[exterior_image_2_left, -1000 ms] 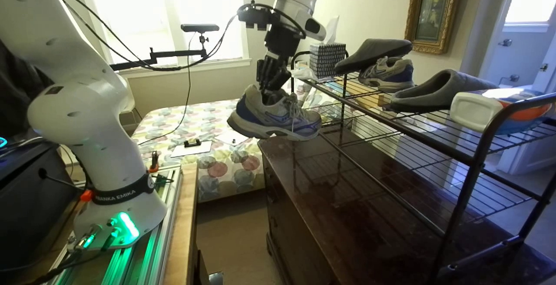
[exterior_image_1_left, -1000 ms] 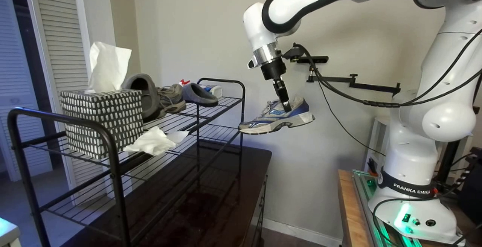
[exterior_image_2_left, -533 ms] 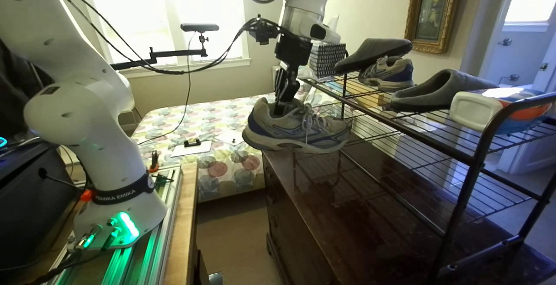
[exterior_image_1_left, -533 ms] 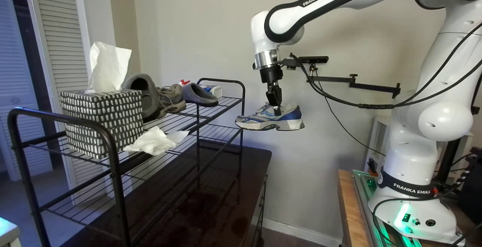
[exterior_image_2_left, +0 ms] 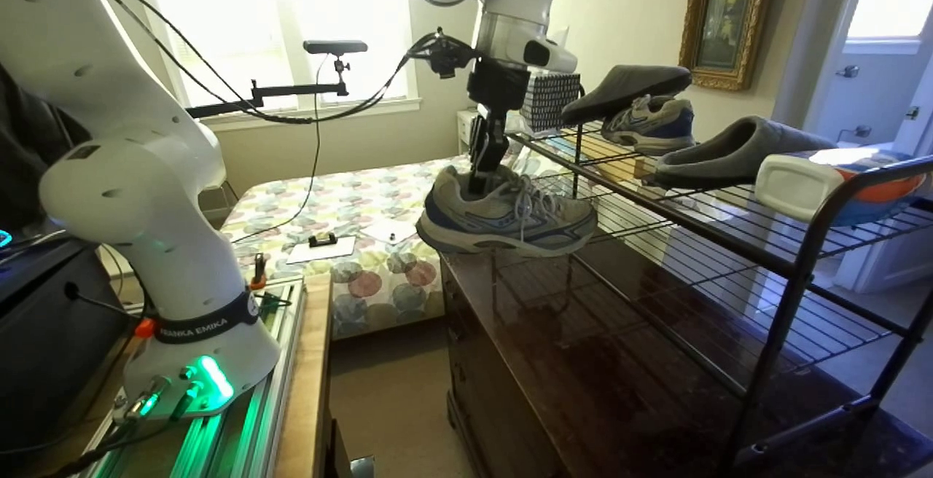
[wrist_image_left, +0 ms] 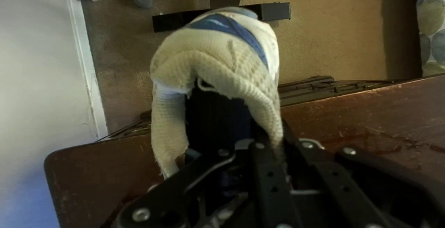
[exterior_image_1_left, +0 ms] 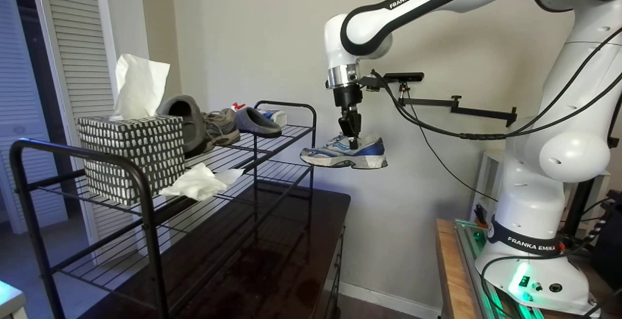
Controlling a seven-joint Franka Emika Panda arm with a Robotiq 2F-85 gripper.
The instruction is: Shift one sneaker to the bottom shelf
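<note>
My gripper point(exterior_image_1_left: 353, 143) is shut on the near side wall of a grey, white and blue sneaker point(exterior_image_1_left: 335, 154). One finger is inside the shoe opening and one outside, as the wrist view point(wrist_image_left: 280, 137) shows. The sneaker hangs about level in the air, toe toward the rack, in both exterior views point(exterior_image_2_left: 503, 223). The black wire rack's bottom shelf point(exterior_image_2_left: 729, 281) lies beside and ahead of the toe, above a dark dresser. I cannot tell if the toe touches the rack. A matching sneaker point(exterior_image_2_left: 652, 127) sits on the top shelf point(exterior_image_1_left: 286, 136).
The top shelf also bears two grey slippers point(exterior_image_2_left: 627, 88) point(exterior_image_2_left: 736, 154), a patterned tissue box point(exterior_image_1_left: 131, 158), a loose tissue point(exterior_image_1_left: 201, 183) and a white-and-blue pack point(exterior_image_2_left: 802, 183). The rack's front rails and posts point(exterior_image_2_left: 783, 339) stand between shelves. The dark dresser point(exterior_image_2_left: 554, 347) is below.
The sneaker has turned from heel-up to about level and the wrist is now nearly upright. In the exterior views it has shifted slightly toward the rack. It stays in the gripper.
</note>
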